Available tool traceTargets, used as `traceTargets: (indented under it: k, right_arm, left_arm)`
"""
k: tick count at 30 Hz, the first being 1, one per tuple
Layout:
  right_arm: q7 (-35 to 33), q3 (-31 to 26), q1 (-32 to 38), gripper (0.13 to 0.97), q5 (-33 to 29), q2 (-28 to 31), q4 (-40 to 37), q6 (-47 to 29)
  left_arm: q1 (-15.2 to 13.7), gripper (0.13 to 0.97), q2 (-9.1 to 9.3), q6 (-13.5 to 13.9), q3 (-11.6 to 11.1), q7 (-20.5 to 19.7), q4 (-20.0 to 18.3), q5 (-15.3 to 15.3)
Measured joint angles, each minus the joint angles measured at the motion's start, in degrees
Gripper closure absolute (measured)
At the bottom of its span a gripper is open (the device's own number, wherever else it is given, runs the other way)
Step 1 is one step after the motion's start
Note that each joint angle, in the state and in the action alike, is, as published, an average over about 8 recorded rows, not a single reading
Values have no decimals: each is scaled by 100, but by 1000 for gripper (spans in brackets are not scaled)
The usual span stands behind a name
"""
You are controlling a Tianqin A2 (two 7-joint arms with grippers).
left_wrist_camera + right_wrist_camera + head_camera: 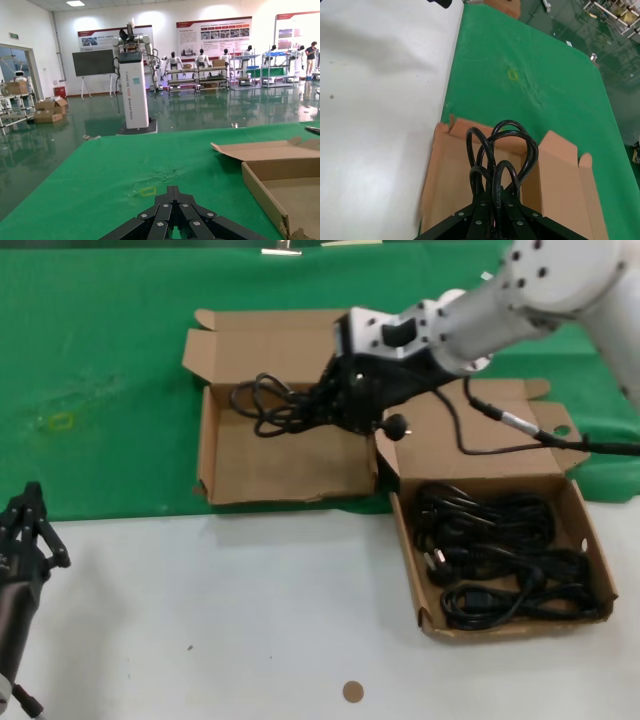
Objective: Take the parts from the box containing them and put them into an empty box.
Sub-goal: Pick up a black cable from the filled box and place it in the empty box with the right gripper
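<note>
R tool (345, 400) is clamped shut on a cord bundle (275, 400), holding it over the empty box (285, 465), above the tray's back half near the lid hinge. In the R wrist view the tool (492, 212) grips the bundle's (502, 155) loops at one end; the black loops fan out past the tips over the bare cardboard tray (450, 175). In the head view the bundle's long axis runs roughly side to side, free loops pointing to the robot's L, gripped end toward the R. A plug (397, 425) hangs off the R end, just above the wall between the two boxes.

R arm (520, 300) comes in from upper R, forearm slanting down and L across the open lid of the full box (500, 540), wrist bent so the tool points L. A thin cable from the arm drapes over that lid.

Full box sits just R of the empty one, corners touching or nearly so, its tray on the white part of the table (250, 610), long axis side to side. Several more coiled cords (500, 555) lie in it, covering most of the floor. Empty box rests on the green mat (100, 390), lid folded open to the rear.

L tool (25, 530) is parked low at the table's L edge, well apart from both boxes. In the L wrist view its fingers (172, 212) meet at the tips, nothing between them; the empty box's wall (265, 192) shows off to one side.
</note>
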Motion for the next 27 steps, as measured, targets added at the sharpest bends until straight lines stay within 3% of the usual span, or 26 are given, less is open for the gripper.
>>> traceTargets:
  k: [27]
  right_arm:
    - [-1205, -54, 633, 917, -59, -1292, -2597, 1449]
  left_arm:
    - [0, 953, 0, 0, 0, 0, 0, 0]
